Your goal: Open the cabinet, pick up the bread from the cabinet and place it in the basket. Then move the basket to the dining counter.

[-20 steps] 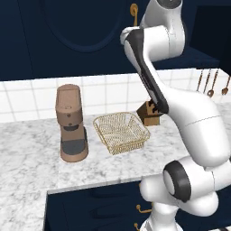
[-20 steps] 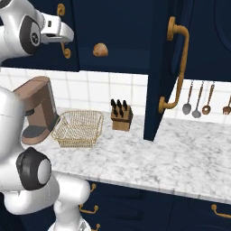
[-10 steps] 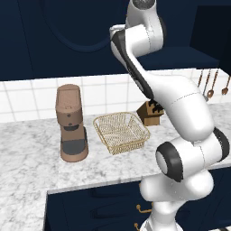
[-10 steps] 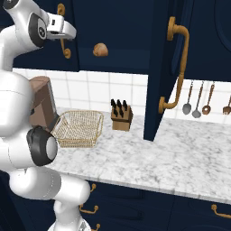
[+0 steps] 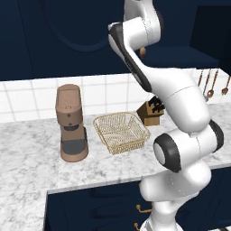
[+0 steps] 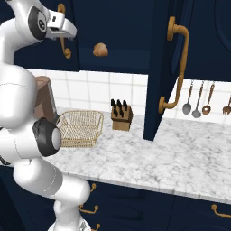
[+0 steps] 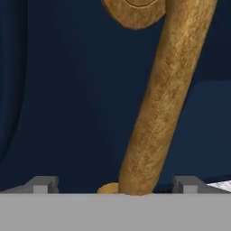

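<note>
The navy cabinet (image 6: 126, 22) has its right door (image 6: 155, 72) swung out and its left door (image 5: 67, 36) shut. The bread (image 6: 100, 49), a small golden-brown roll, lies on the shelf inside; it also peeks past my arm as the bread (image 5: 142, 51). My gripper (image 6: 66, 32) is up at the left door's brass handle (image 7: 162, 99). It is open, with the handle running between its fingertips (image 7: 43, 184). The golden wire basket (image 6: 80, 128) sits empty on the marble counter below, seen too as the basket (image 5: 121, 131). The dining counter is out of view.
A brown coffee machine (image 5: 71, 122) stands left of the basket and a knife block (image 6: 122, 115) right of it, against the tiled wall. Utensils (image 6: 198, 97) hang beyond the open door. The counter's front edge (image 6: 149, 187) has navy drawers below.
My arm's elbow and upper links have swung left and drawn more upright. The hand has stayed by the left door's handle, still open. The bread and basket have not moved.
</note>
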Available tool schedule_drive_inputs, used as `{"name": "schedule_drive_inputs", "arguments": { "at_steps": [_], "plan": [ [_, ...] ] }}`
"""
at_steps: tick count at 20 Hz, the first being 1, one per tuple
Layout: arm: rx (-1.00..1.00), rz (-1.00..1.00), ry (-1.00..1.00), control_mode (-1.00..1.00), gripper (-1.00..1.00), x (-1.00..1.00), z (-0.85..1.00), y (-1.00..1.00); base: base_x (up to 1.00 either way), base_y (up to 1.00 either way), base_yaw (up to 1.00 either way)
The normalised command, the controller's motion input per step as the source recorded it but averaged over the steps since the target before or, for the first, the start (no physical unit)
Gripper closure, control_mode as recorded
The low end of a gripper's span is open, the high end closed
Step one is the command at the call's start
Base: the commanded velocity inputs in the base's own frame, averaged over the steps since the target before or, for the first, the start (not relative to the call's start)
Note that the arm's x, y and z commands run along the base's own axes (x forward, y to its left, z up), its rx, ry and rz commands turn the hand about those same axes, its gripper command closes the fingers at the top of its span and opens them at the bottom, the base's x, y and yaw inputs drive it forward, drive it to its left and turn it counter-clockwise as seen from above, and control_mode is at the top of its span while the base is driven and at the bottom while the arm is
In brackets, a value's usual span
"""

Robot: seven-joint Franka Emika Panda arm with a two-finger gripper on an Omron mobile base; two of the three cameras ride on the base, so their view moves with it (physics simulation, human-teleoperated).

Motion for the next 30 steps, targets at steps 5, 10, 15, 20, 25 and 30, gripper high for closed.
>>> {"name": "schedule_drive_inputs", "arguments": {
  "at_steps": [5, 10, 15, 20, 25, 30],
  "plan": [
    [0.00, 0.03, -0.19, -1.00, 1.00, 0.26, -0.01, -0.06, 0.00, 0.00, 0.00],
    [0.00, 0.06, -0.27, -1.00, 1.00, 0.30, 0.00, -0.01, 0.00, 0.00, 0.00],
    [0.00, 0.09, -0.30, -1.00, 1.00, 0.24, -0.04, -0.17, 0.00, 0.00, 0.00],
    [0.00, 0.09, -0.32, -1.00, 1.00, 0.09, -0.02, -0.18, 0.00, 0.00, 0.00],
    [0.00, 0.09, -0.26, -1.00, 1.00, 0.00, -0.14, -0.04, 0.00, 0.00, 0.00],
    [0.00, 0.02, -0.04, -1.00, 1.00, -0.01, -0.13, 0.19, 0.00, 0.00, 0.00]
  ]
}}
